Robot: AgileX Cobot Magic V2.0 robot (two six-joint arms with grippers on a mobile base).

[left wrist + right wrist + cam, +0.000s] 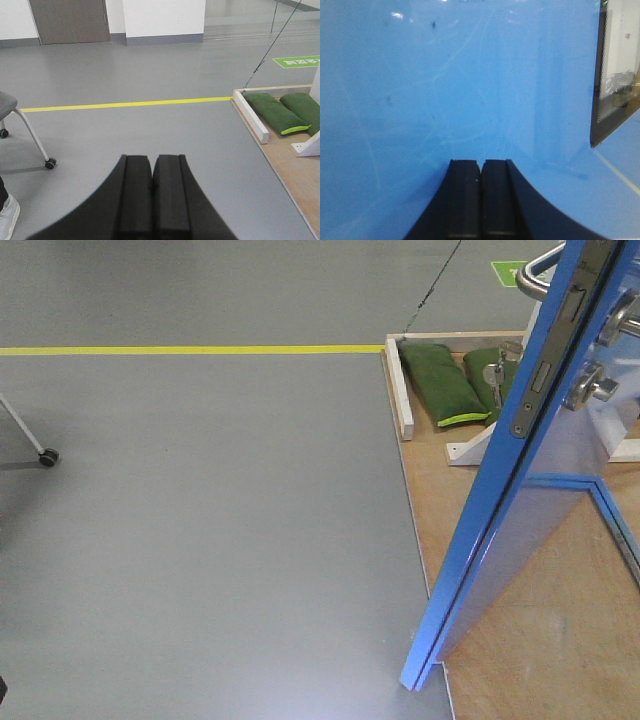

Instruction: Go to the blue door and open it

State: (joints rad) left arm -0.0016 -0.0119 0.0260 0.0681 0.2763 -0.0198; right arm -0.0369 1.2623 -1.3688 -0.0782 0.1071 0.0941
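Black and close up, the right claw (480, 165) has its two pads pressed flat together with nothing between them. It points straight at the blue door (445, 85). The shiny blue face fills almost the whole right wrist view, with thin scratches on it. I cannot tell if the claw touches the door.

The left claw (152, 162) is squeezed closed too and holds nothing. It hangs over the grey floor (150, 130), well away from the door and to the left of it.

From the front view, the blue door (480, 540) stands open, with its thin edge turned to the camera. On that edge is a metal latch plate (545, 370). A silver lever handle (535, 275) sticks out to the left of the edge, and a round silver lock knob (590, 388) sits to the right of it. The door's bottom corner is at the edge of a wooden board (520, 640).

Behind the door lie two green bags (440, 385) next to a white wooden bar (400, 390). A yellow line (190, 349) runs across the floor, far left of the door. A chair wheel (48, 456) is farther left.
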